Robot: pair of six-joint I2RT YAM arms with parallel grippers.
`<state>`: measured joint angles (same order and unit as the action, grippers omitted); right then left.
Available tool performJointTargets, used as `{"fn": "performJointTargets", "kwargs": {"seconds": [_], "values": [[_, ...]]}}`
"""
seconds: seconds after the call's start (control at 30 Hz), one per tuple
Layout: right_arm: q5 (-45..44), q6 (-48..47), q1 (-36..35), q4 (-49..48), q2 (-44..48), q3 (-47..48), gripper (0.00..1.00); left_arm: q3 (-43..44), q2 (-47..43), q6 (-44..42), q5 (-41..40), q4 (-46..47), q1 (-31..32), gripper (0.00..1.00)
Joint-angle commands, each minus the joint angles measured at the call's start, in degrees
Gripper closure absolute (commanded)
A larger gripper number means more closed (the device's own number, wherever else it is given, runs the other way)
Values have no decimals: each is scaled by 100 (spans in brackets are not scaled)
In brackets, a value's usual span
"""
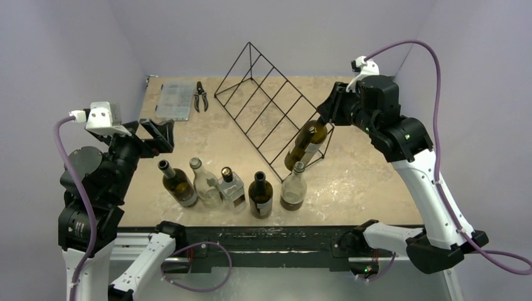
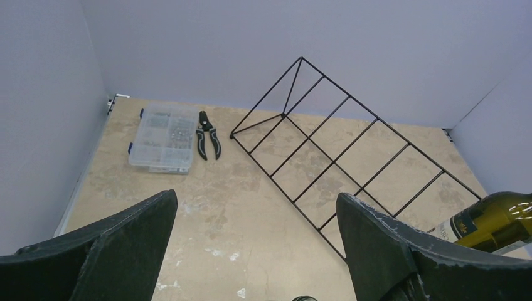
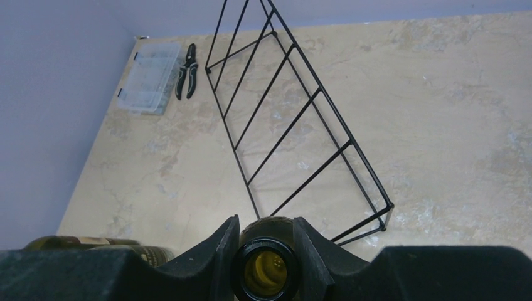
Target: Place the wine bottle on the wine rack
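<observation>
Jaws first: on the right gripper (image 1: 324, 119) they are clamped tight around the neck of the wine bottle (image 1: 305, 143). In the right wrist view the bottle's open mouth is seen squeezed between the two fingers (image 3: 223, 244), so the grip is right at the top of the neck. On the left gripper (image 2: 256, 207) the jaws are spread about as wide as they go, and nothing is held between them.

The wine bottle is greenish with a pale label and is hung at a tilt, neck up in the gripper, base angled down toward the near side. It's held at the near-right end of the wine rack (image 1: 266, 110), over the last slot of the sloped face. Whether the glass is actually touching the wires can't be told.

The wine rack itself is laid diagonally across the middle of the table (image 1: 370, 182), with its far end pointed toward the back wall.

Just in front of the rack, a row of five bottles (image 1: 231, 187) is stood upright near the front edge, and the rightmost one is just below the held bottle's base.

Further out, a clear parts box (image 1: 174, 101) is parked at the back left corner, with black-handled pliers (image 1: 201, 96) laid just beside it. The left gripper is hung above the left side of the table, well apart from the rack.
</observation>
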<state>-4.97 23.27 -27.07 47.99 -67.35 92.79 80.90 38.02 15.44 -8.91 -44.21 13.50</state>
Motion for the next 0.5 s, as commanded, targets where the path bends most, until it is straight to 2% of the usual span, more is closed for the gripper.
{"fn": "performJointTargets", "kwargs": {"seconds": [0.0, 0.37, 0.47], "values": [[75, 462, -12, -1178, 29, 122, 100, -299, 60, -58, 125, 491, -33, 2], [488, 884, 359, -1915, -380, -437, 100, -963, -197, -322, -64, 883, -34, 3], [925, 972, 616, -2070, -456, -692, 100, -1088, -224, -340, -189, 937, -40, 3]]}}
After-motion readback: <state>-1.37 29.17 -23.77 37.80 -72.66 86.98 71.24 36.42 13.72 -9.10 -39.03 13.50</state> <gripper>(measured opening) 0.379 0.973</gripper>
